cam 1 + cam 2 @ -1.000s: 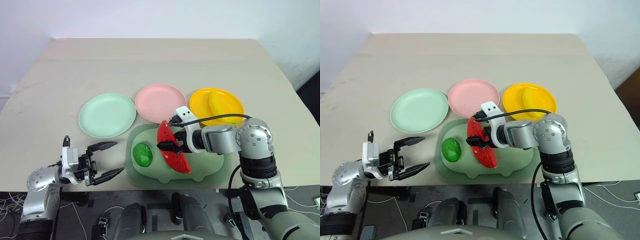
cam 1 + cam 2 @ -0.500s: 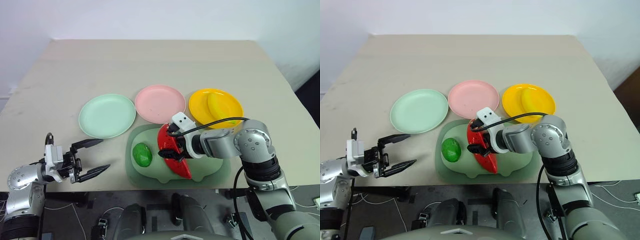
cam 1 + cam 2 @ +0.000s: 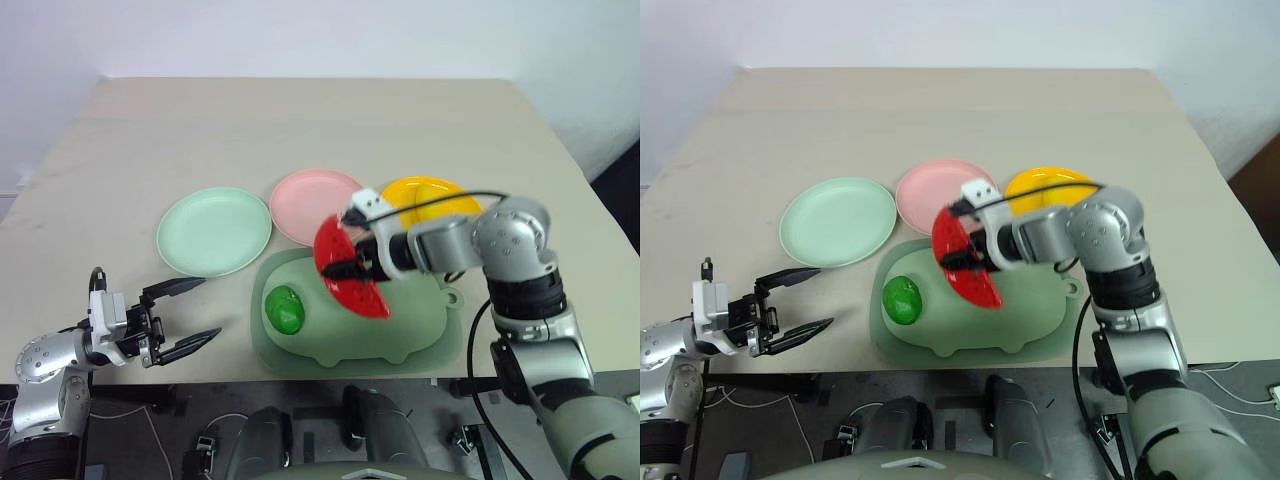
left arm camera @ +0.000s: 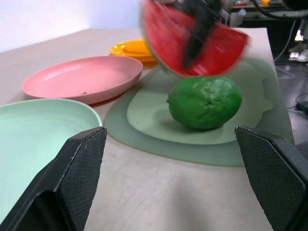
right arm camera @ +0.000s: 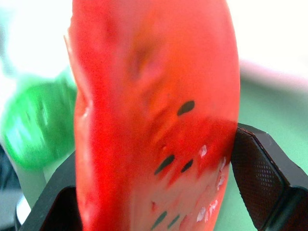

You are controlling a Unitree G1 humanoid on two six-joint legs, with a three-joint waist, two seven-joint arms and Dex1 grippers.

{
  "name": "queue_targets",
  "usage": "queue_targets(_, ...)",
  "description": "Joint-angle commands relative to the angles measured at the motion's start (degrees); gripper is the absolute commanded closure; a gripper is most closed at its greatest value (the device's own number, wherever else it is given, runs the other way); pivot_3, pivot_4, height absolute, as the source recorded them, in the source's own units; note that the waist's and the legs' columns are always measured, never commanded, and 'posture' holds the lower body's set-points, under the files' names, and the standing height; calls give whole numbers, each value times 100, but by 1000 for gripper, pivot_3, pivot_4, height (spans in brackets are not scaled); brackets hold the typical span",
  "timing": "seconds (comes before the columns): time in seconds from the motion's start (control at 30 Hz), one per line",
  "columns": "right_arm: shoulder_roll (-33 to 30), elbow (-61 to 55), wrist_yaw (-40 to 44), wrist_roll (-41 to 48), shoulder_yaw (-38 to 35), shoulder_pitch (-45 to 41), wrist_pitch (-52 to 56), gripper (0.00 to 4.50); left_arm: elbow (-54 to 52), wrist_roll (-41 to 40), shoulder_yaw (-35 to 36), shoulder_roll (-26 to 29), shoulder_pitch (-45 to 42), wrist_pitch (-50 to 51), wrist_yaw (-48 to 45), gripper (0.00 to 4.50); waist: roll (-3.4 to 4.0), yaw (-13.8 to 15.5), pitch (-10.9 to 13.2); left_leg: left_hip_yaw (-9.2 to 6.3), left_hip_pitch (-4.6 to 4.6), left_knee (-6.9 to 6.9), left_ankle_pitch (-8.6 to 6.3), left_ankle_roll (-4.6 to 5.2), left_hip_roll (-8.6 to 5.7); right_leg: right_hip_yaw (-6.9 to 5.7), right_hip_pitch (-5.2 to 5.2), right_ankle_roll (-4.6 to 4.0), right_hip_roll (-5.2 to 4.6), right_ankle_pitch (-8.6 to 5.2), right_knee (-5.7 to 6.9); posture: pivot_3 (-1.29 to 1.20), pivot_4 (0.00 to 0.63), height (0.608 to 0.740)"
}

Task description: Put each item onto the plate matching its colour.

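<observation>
The right claw (image 3: 352,268) has lifted the watermelon wedge (image 3: 345,268) off the pig-shaped board (image 3: 400,325); clamped between its fingers, the wedge now hangs above the board's far edge, at five o'clock of the pink plate (image 3: 318,205). The left claw (image 3: 190,315), wide and empty, has drawn back toward the bench's (image 3: 300,130) near left edge. The green fruit (image 3: 285,309) lies unmoved on the board.

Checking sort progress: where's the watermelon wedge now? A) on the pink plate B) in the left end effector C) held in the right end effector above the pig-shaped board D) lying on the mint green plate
C: the right end effector is clamped on the watermelon wedge, which hangs above the pale green pig-shaped board, while the pink plate sits bare.
</observation>
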Motion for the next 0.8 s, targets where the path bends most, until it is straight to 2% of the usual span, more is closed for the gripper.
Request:
queue_targets(0.03,-45,660,565,-679,-2,-716,-657,1249,-199,-37,68,36,22,13,77,0,0,-3,0,0,0,-3,0,0,0,-1,-1,0,1,0,0,0,150,736)
queue_targets(0.23,241,2546,1479,-2252,616,-1310,-2408,1249,-298,-7,7,25,38,64,187,0,0,-7,0,3,-2,-6,-2,3,-9,-1,0,0,-4,0,-4,0,150,736)
queue_targets(0.4,789,3997,1840,-3117,587,-1606,-3586,1249,-310,13,7,47,108,78,202,0,8,-31,5,8,-13,-7,-2,3,-9,-1,-13,1,-4,1,-1,0,150,736)
queue_targets(0.57,1066,4734,2028,-3578,368,-1803,-4160,1249,-289,6,21,60,140,56,195,0,14,-27,8,8,-25,-6,-1,1,-4,-6,-21,1,-5,1,0,0,150,736)
queue_targets(0.6,1090,4804,2086,-3647,329,-1825,-4236,697,-284,9,21,55,152,48,195,0,14,-19,9,8,-26,-6,-1,1,-4,-7,-21,1,-6,1,-1,0,150,736)
queue_targets(0.7,1110,4858,2224,-3776,194,-1858,-4288,42,-252,16,27,49,168,19,183,0,15,-16,9,6,-29,-6,0,-1,-5,-9,-21,1,-9,1,-1,0,150,736)
queue_targets(0.8,987,4569,2422,-3759,-9,-1817,-4096,42,-143,35,17,44,132,-38,132,0,16,-17,10,5,-31,-6,3,-5,-5,-10,-21,1,-9,1,-1,0,150,736)
